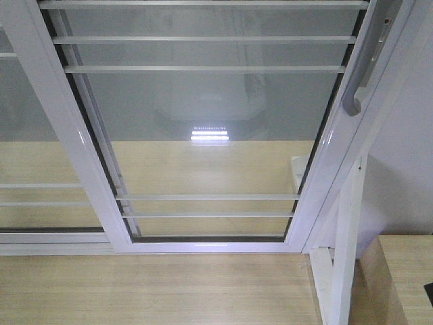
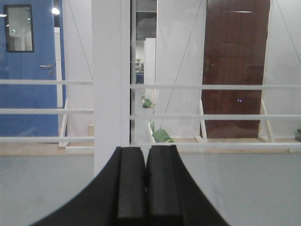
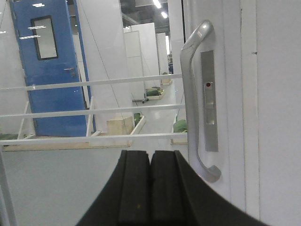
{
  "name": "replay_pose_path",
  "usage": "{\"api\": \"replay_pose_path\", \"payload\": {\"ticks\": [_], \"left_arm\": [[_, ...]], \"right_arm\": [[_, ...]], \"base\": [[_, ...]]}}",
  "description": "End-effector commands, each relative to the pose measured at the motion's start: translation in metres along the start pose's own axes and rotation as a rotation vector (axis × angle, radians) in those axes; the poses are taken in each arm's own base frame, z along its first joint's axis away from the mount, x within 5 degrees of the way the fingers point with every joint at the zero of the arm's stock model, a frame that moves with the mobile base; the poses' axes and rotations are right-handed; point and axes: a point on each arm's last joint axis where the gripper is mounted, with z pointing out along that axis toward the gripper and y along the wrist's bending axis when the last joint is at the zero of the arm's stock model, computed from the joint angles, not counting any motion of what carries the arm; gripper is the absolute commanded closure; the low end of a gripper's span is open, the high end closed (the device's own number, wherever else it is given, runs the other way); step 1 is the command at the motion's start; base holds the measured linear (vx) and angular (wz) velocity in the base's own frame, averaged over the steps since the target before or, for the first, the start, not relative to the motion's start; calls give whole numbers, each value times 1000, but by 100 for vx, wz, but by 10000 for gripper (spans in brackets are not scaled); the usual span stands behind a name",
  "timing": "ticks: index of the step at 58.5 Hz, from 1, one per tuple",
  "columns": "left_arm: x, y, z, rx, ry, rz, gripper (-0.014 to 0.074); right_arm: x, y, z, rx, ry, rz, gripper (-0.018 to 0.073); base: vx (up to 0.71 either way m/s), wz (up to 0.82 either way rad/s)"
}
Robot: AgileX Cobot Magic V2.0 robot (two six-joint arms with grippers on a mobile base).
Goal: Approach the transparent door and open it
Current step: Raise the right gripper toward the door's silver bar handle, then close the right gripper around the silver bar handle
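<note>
The transparent door (image 1: 210, 135) fills the front view: clear glass in a white aluminium frame with thin horizontal bars. Its curved grey bar handle (image 1: 362, 74) is at the upper right. In the right wrist view the handle (image 3: 194, 99) and the lock plate (image 3: 209, 101) stand just right of my right gripper (image 3: 150, 153), which is shut and empty, apart from the handle. My left gripper (image 2: 146, 149) is shut and empty, facing a white frame post (image 2: 110, 84) and barred glass.
A similar barred glass panel (image 1: 34, 135) without a handle stands at the left. A white wall (image 1: 406, 169), a white diagonal brace (image 1: 345, 250) and a wooden box (image 1: 399, 277) are at the right. The wooden floor (image 1: 155, 291) lies before the door. A blue door (image 3: 51, 66) shows beyond the glass.
</note>
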Motion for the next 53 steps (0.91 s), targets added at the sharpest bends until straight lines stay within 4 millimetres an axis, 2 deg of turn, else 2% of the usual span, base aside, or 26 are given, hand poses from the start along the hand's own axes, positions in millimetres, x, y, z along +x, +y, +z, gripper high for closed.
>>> {"api": "replay_pose_path", "payload": {"ticks": [1, 6, 10, 16, 21, 30, 38, 44, 53], "left_arm": [[-34, -1, 2, 6, -129, -6, 603], [-51, -2, 13, 5, -104, 7, 603], [-63, -3, 28, 3, -65, 10, 603], [-78, -3, 63, 0, 10, 11, 603], [-87, -4, 92, -3, 45, 12, 603], [-94, -4, 143, -6, 81, 25, 603], [-91, -4, 174, -9, 89, 27, 603], [-87, -4, 183, -12, 79, 24, 603], [-87, -4, 183, -12, 82, 23, 597]], "right_arm": [[-44, 4, -3, 0, -153, -72, 568], [-73, 8, 2, -9, -134, -102, 568], [-94, 11, 14, -15, -97, -105, 568], [-121, 15, 45, -17, -13, -107, 568], [-133, 16, 75, -15, 53, -112, 568], [-135, 17, 132, -9, 167, -113, 568], [-135, 17, 164, -5, 205, -113, 568], [-127, 16, 176, -1, 237, -113, 568], [-119, 15, 181, -1, 274, -112, 567]], "base": [[0, 0], [0, 0], [0, 0], [0, 0], [0, 0], [0, 0], [0, 0], [0, 0], [0, 0]]}}
